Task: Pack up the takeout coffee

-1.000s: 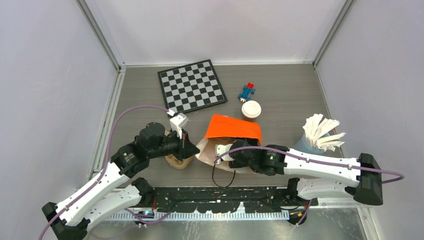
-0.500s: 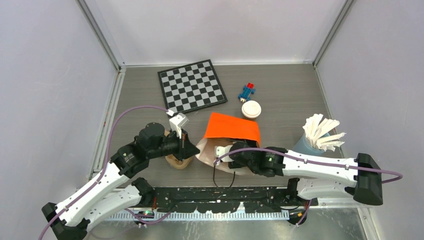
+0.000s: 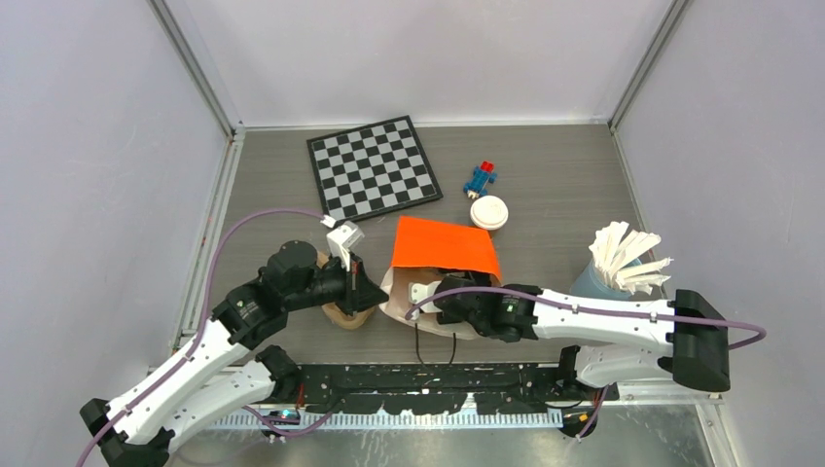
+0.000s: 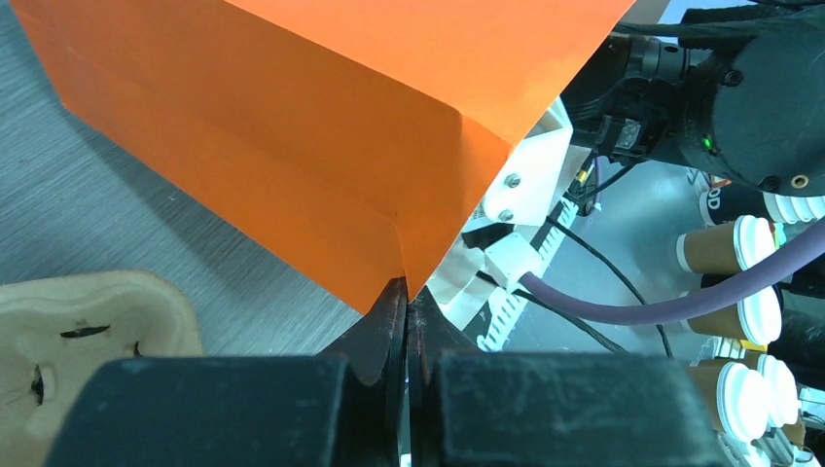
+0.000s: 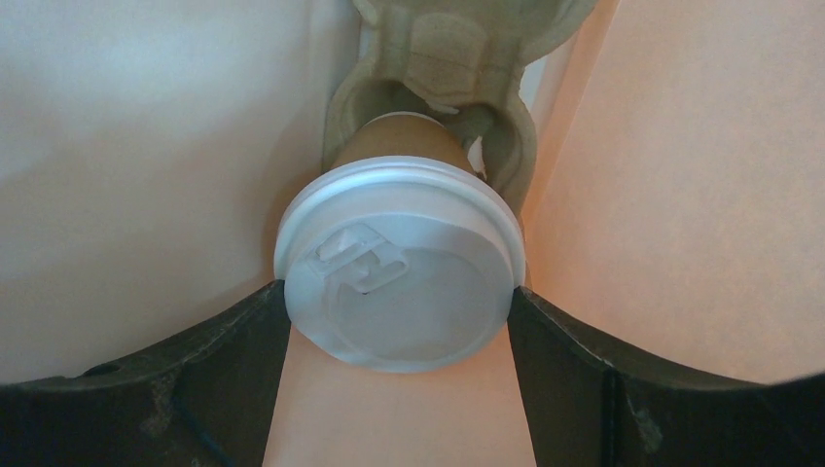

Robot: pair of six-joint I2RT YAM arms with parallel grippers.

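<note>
An orange paper bag (image 3: 443, 248) lies open at mid-table. My left gripper (image 4: 406, 294) is shut on the bag's near corner (image 4: 418, 263), holding the mouth up. My right gripper (image 5: 399, 304) reaches inside the bag, its fingers hidden from above. Both its fingers (image 5: 229, 341) press the rim of a white-lidded takeout coffee cup (image 5: 401, 277), which sits in a tan pulp tray (image 5: 438, 44). A second coffee cup (image 3: 488, 212) stands behind the bag. Another pulp tray (image 3: 347, 315) rests under my left wrist.
A chessboard (image 3: 372, 167) and a blue and red toy (image 3: 480, 177) lie at the back. A pale tumbler of white sticks (image 3: 615, 265) stands at the right. Several spare cups (image 4: 732, 243) show past the table's near edge.
My right arm has pushed leftward, deeper into the bag, and the bag's orange top has shifted left with it. The left gripper keeps its hold.
</note>
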